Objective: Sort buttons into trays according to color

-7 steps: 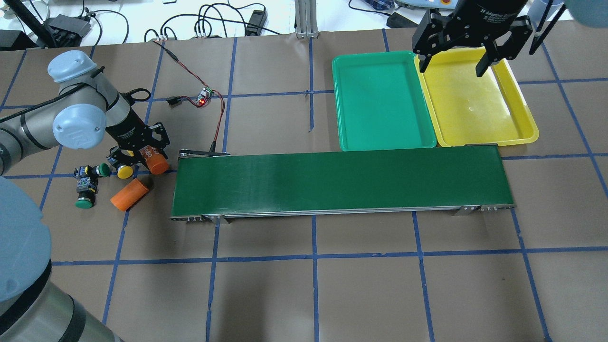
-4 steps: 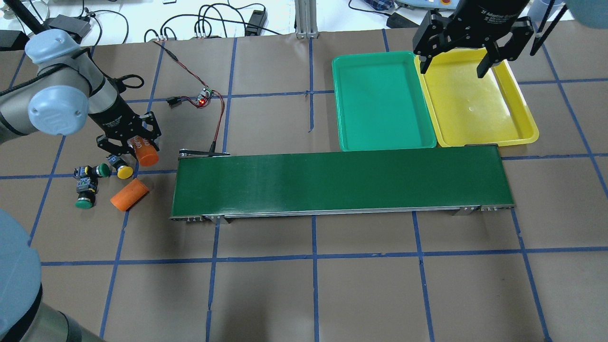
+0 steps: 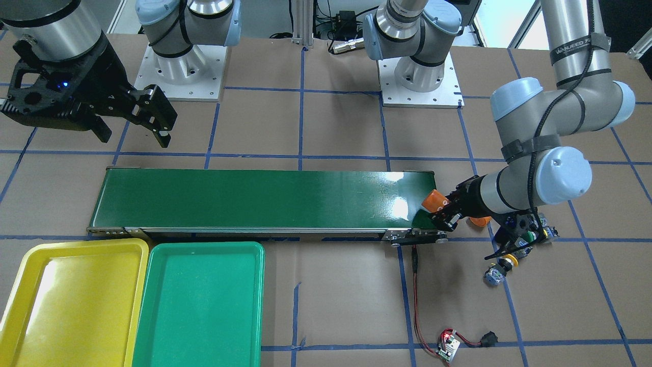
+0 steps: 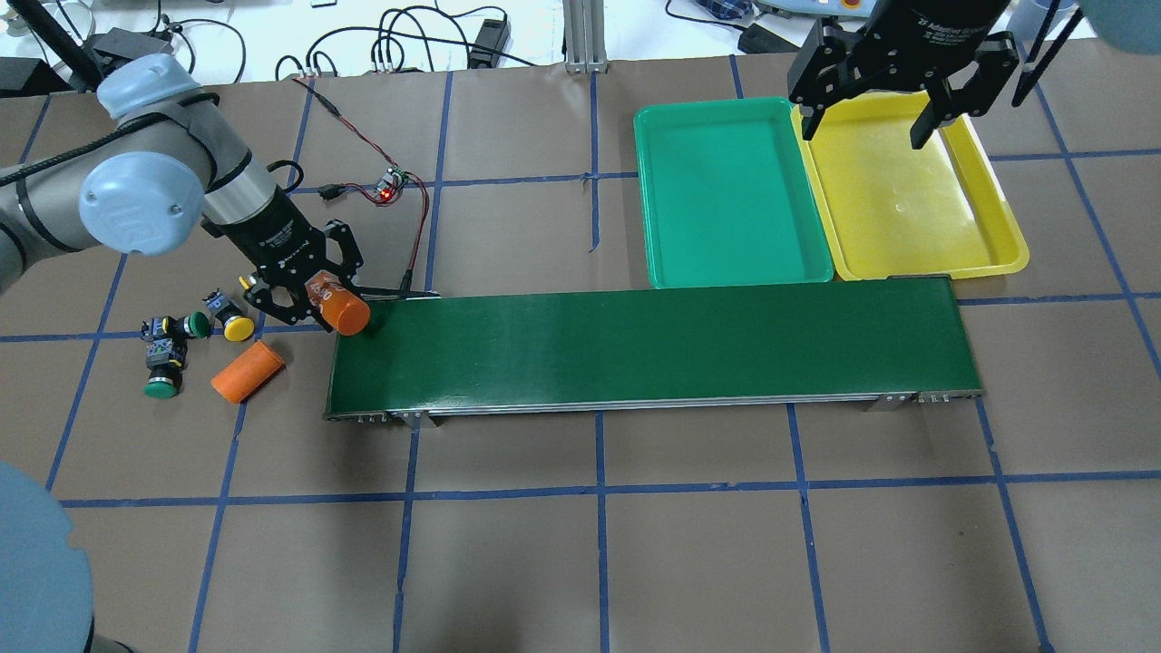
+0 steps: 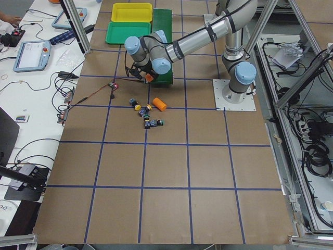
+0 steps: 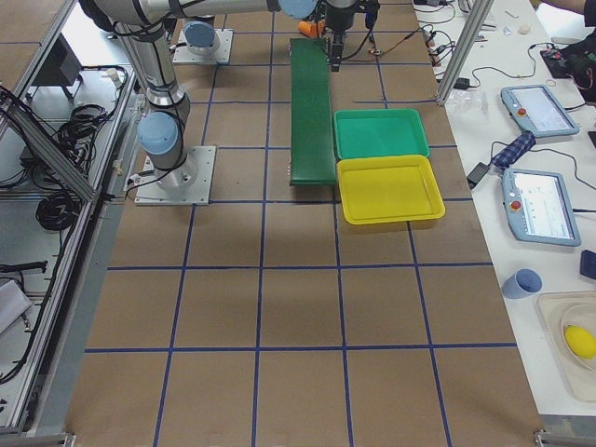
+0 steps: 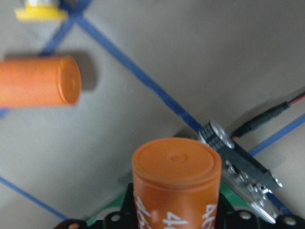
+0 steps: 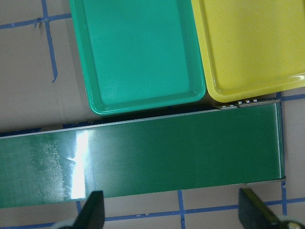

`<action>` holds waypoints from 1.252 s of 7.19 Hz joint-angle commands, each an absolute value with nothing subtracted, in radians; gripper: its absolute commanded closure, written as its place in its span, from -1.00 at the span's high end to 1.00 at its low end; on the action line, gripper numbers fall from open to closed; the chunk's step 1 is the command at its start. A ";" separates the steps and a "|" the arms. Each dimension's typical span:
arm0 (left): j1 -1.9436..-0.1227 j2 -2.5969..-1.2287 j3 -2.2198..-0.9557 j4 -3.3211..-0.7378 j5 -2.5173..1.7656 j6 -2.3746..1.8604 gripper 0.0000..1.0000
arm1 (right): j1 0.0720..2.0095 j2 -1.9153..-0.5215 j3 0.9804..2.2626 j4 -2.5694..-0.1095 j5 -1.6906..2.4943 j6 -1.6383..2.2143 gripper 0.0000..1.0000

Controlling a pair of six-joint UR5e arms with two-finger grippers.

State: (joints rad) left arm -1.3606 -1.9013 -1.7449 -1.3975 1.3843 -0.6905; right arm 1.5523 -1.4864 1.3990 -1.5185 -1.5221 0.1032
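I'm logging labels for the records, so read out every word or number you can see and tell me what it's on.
"46", cut off by the picture's edge: orange cylinder in the left gripper.
"2F Adaptive", rest hidden: right gripper body.
Lettering on the arm strap: too blurred to read.

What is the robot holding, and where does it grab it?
The left gripper holds an orange cylinder, pinched by its round sides, with the flat end sticking out. The right gripper is open and holds nothing.
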 commanded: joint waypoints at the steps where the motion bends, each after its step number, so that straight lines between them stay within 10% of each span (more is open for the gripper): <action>1: -1.416 -1.887 -1.798 -1.390 1.328 -0.877 -1.00 | 1.549 -1.485 1.401 -1.517 -1.525 0.100 1.00; 3: -1.463 -1.881 -1.804 -1.376 1.339 -1.008 -0.82 | 1.546 -1.488 1.397 -1.442 -1.525 0.104 1.00; 5: -1.469 -1.881 -1.784 -1.346 1.508 -0.982 0.99 | 1.551 -1.493 1.399 -1.427 -1.528 0.092 1.00; 9: -1.428 -1.826 -1.772 -1.364 1.459 -0.761 1.00 | 1.546 -1.489 1.397 -1.397 -1.529 0.101 1.00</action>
